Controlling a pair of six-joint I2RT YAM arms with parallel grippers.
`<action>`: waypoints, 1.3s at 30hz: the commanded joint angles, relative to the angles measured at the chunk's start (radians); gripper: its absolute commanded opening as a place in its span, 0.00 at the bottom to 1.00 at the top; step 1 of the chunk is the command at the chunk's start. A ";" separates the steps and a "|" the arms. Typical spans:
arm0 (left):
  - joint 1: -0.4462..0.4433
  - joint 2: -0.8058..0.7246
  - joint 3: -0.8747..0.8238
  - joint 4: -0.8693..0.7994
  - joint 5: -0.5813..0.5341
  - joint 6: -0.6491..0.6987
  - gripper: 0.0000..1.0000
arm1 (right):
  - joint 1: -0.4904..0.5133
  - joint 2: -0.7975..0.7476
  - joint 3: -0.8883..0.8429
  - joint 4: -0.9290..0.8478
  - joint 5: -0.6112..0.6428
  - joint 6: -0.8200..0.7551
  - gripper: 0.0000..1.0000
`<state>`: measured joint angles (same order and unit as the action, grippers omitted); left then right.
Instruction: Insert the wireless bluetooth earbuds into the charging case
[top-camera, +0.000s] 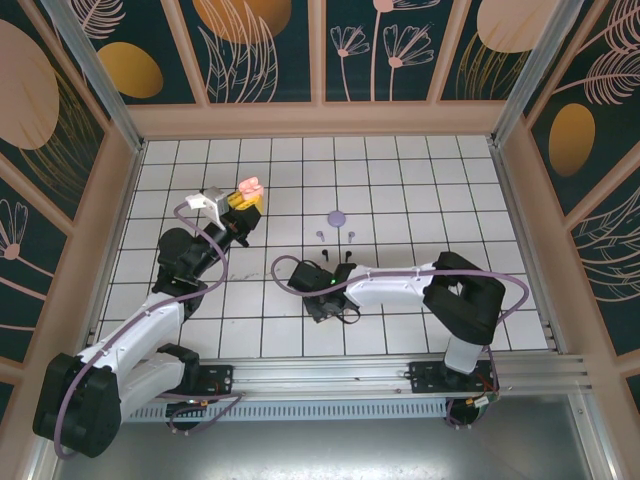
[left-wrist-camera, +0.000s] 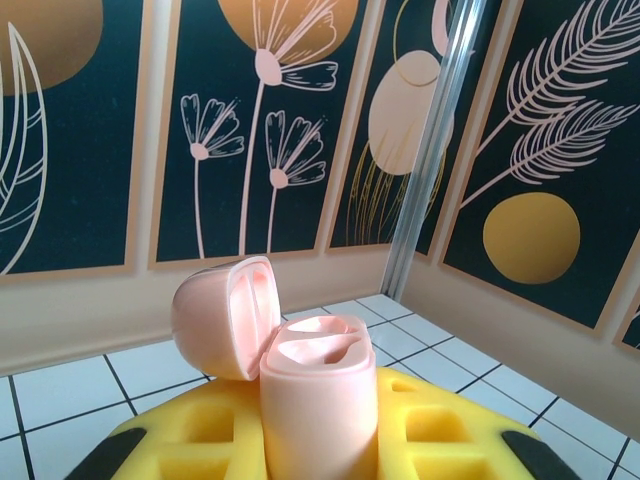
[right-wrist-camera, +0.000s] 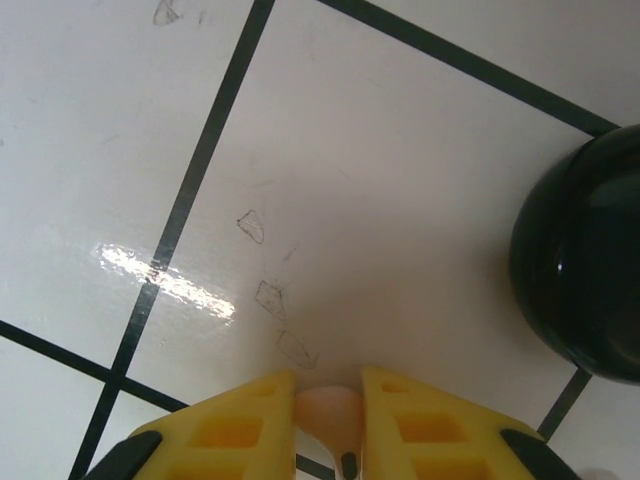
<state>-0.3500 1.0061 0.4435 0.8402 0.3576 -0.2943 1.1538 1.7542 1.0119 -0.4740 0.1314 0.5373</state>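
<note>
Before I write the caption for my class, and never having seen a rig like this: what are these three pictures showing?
Two robot arms are bolted at the near edge of a tiled table, each ending in a two-finger gripper with yellow pads. The top picture looks down from above and behind them. The other two come from cameras on the wrists. The left gripper is shut on a pink case, its lid open and both sockets empty. The right gripper is low over the tiles with a pink earbud between its pads; a black rounded object lies beside it. A lilac disc and more tiny earbuds lie on the table.

Yellow jaws clamp a pale pink charging case (left-wrist-camera: 318, 405) upright (lid hinged open, both wells empty).
</note>
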 joint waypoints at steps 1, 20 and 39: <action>-0.007 0.001 0.027 0.005 0.007 -0.014 0.00 | 0.014 0.013 0.018 -0.011 -0.009 0.001 0.19; -0.036 0.032 -0.026 0.152 0.042 0.120 0.00 | -0.171 -0.328 0.325 -0.020 0.087 -0.164 0.15; -0.109 0.205 0.052 0.347 0.033 0.342 0.00 | -0.279 -0.358 0.485 0.370 -0.198 -0.487 0.15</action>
<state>-0.4511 1.1984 0.4515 1.1049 0.4076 -0.0261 0.8783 1.3941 1.4879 -0.2050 0.0216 0.1101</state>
